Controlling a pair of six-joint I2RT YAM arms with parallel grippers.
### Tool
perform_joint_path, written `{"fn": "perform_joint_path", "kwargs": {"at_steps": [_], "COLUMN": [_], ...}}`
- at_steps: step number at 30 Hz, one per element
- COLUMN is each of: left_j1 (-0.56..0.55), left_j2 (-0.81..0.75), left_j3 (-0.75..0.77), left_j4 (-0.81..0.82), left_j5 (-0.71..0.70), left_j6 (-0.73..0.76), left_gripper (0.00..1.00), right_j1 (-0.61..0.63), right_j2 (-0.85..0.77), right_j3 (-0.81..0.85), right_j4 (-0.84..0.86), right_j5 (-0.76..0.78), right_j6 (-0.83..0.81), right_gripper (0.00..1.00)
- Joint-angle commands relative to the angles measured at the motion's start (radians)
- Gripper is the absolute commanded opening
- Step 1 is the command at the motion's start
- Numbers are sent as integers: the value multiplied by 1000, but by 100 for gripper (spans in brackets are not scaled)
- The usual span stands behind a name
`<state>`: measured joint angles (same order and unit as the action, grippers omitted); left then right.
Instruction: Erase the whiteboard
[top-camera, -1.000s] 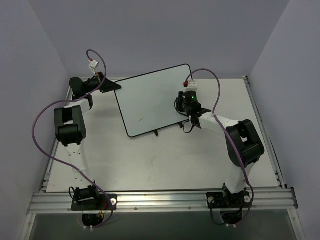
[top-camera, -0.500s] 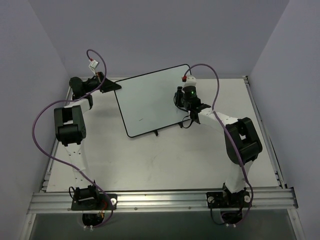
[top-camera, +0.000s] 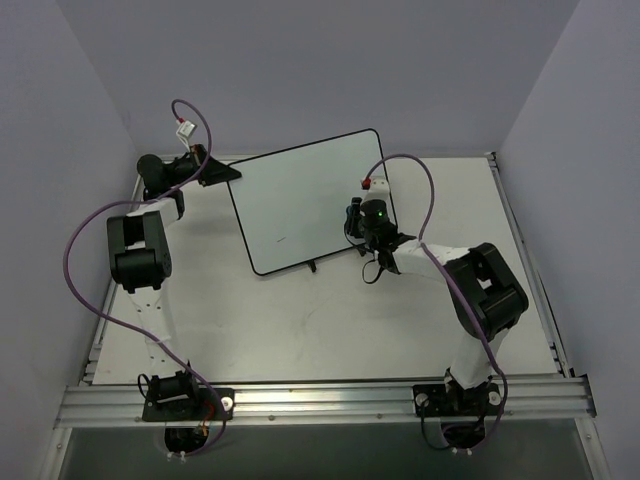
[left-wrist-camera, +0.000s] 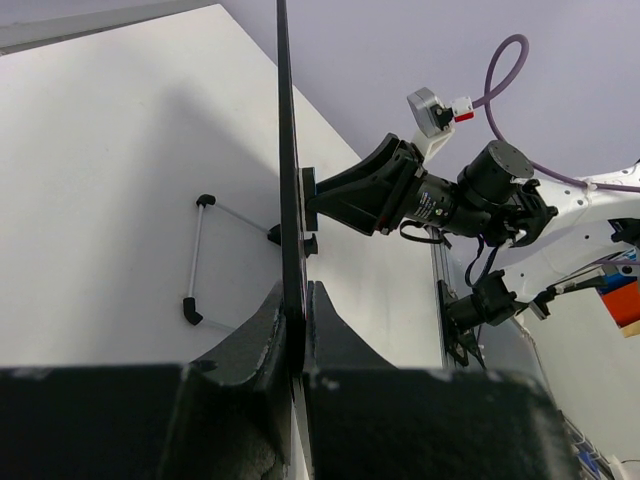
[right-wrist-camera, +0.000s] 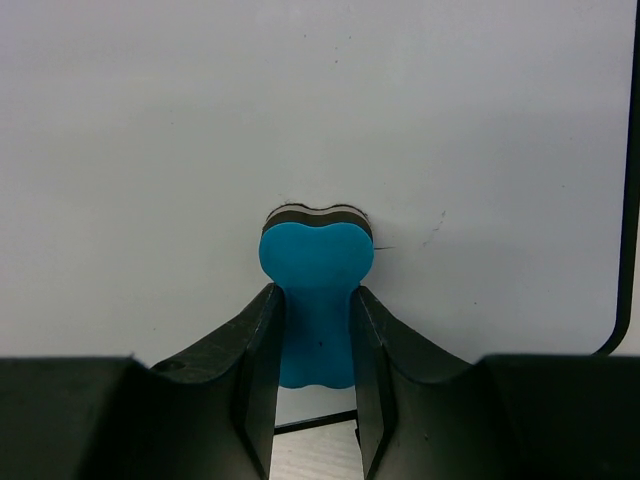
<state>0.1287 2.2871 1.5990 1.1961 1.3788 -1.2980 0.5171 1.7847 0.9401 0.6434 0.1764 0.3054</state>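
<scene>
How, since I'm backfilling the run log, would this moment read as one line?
left gripper: shut on whiteboard edge | right gripper: shut on blue eraser | pad on board, lower right | small mark lower left

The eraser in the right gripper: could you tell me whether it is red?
No, the eraser in the right gripper is blue, its dark pad facing the whiteboard.

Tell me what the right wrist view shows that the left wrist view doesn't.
Right wrist only: the white face of the whiteboard. Left wrist only: the left gripper shut on the board's edge, the board seen edge-on, and a wire stand behind it. Both: the whiteboard, with the right gripper holding the eraser against it.
</scene>
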Motion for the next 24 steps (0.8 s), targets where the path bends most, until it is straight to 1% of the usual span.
{"fn": "perform_joint_path", "kwargs": {"at_steps": [1, 8, 10, 14, 19, 20, 23, 24], "left_j1": [-8, -11, -11, -11, -11, -11, -11, -9], "left_j2": [-63, -69, -69, -69, -69, -69, -67, -67], "left_j3": [21, 15, 15, 13, 15, 15, 16, 16], "left_j4": [177, 180, 181, 181, 181, 181, 183, 183], "left_j5": [35, 37, 37, 37, 37, 37, 35, 35], "left_j6": [72, 72, 72, 74, 72, 72, 72, 72], "left_gripper": [2, 2, 2, 2, 2, 2, 2, 2], "right_j1": [0, -133, -179, -230, -241, -239, -183, -136], "right_j2": [4, 25, 25, 38, 56, 61, 59, 59], "right_j3": [-23, 83, 94, 101, 104, 108, 130, 143], "right_j4": [-113, -188, -188, -172, -162, -159, -162, -166], "right_j5": [-2, -32, -57, -89, -110, -135, -134, -111], "right_j6": [26, -48, -48, -37, -31, -25, -26, -31], "right_gripper": [0, 0, 0, 0, 0, 0, 0, 0]}}
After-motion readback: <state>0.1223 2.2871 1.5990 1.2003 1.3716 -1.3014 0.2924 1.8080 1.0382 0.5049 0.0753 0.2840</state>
